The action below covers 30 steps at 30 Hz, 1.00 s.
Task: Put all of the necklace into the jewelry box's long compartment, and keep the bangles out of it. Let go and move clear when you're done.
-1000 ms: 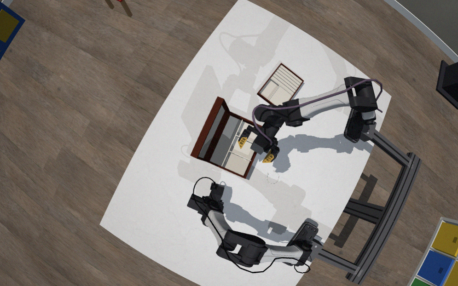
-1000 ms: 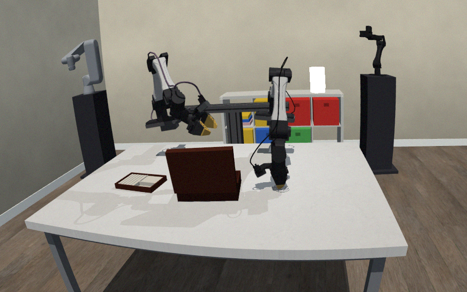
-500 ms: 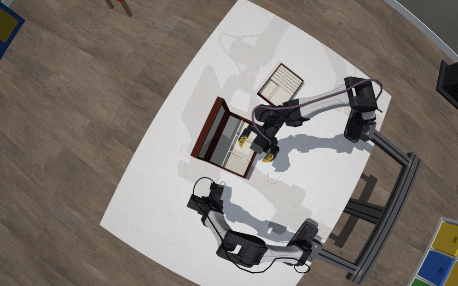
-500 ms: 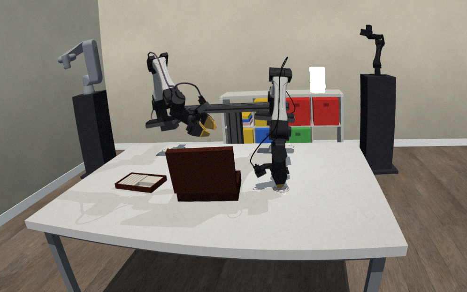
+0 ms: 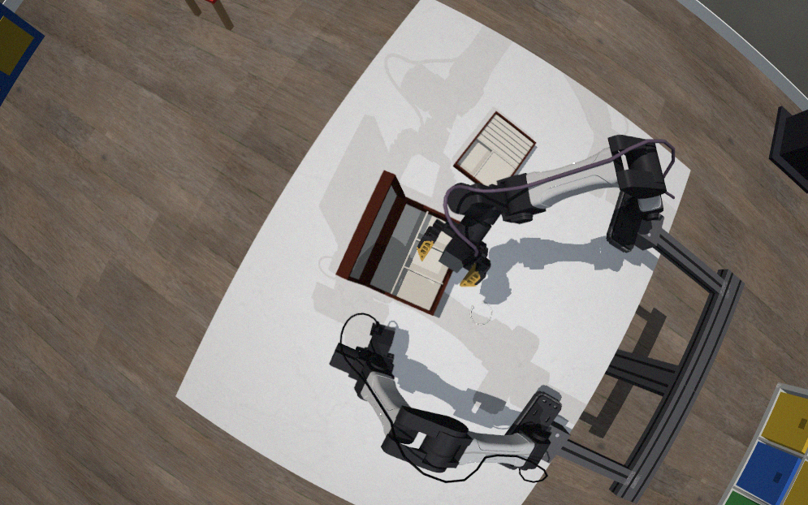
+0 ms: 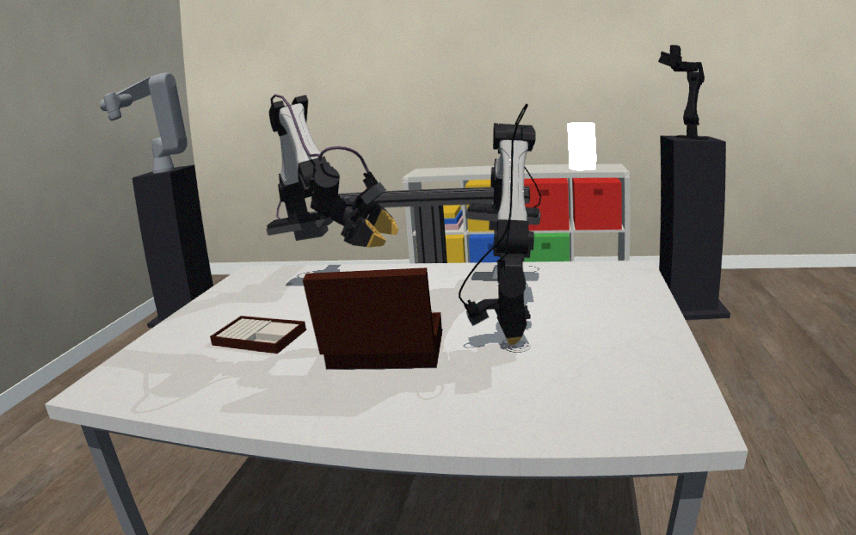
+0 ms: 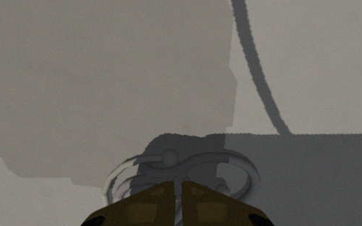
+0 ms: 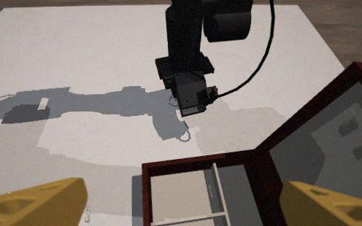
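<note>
Two grippers are mine. My left wrist view shows the coiled necklace (image 7: pixel 250 173) (image 6: pixel 517 347) (image 8: pixel 172 102) on the table (image 5: pixel 269 300) (image 6: pixel 384 425) (image 7: pixel 327 73) (image 8: pixel 101 47); the top view hides it beneath my left gripper (image 5: pixel 382 338) (image 6: pixel 514 339) (image 7: pixel 177 183) (image 8: pixel 175 98). That gripper points down, its fingers nearly together on a strand of it. Outside the box (image 5: pixel 366 226) (image 6: pixel 371 318) (image 8: pixel 146 197), the necklace lies apart from the long compartment (image 5: pixel 392 248) (image 8: pixel 244 182). My right gripper (image 5: pixel 447 265) (image 6: pixel 382 232) (image 8: pixel 183 189) is tilted above the box's near side, fingers wide apart, holding nothing.
</note>
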Each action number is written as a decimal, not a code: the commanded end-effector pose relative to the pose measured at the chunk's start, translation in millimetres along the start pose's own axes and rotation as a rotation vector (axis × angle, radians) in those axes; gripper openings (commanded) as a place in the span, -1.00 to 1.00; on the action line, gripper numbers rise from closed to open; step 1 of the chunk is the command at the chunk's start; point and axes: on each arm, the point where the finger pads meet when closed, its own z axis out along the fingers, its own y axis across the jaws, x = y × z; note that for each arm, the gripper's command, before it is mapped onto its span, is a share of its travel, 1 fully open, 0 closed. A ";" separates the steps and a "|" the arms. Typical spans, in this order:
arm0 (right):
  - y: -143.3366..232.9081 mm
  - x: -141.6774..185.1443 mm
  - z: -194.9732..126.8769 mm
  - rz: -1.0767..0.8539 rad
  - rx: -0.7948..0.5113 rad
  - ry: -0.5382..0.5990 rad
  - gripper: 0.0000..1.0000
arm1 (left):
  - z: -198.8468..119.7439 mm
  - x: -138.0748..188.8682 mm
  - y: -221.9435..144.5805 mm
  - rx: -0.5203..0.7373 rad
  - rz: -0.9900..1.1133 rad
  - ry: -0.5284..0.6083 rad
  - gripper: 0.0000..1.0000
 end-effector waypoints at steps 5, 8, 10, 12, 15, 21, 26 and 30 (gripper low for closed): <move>-7.6 -46.6 -14.2 -0.092 0.012 -0.069 1.00 | -45.8 -2.4 4.0 -0.004 -0.001 0.005 -1.00; -8.2 -52.6 -15.8 -0.107 0.010 -0.079 1.00 | -64.8 -1.7 6.9 -0.010 -0.002 0.012 -1.00; -8.5 -53.3 -16.1 -0.109 0.010 -0.080 1.00 | -71.6 -2.0 7.5 -0.011 -0.002 0.012 -1.00; -9.7 -53.3 -17.0 -0.108 0.013 -0.080 1.00 | -78.7 -2.4 8.7 -0.013 -0.002 0.012 -1.00; -10.5 -52.7 -17.1 -0.108 0.017 -0.078 1.00 | -101.9 -3.6 13.2 -0.023 -0.003 0.009 -1.00; -10.5 -52.7 -17.1 -0.106 0.017 -0.078 1.00 | -147.7 -4.6 14.0 -0.024 -0.003 0.008 -1.00; -10.5 -52.7 -17.1 -0.106 0.017 -0.078 1.00 | -186.3 -5.0 13.6 -0.024 -0.003 0.007 -1.00; -10.6 -53.0 -17.3 -0.106 0.017 -0.078 1.00 | -201.2 -5.0 13.2 -0.024 -0.003 0.007 -1.00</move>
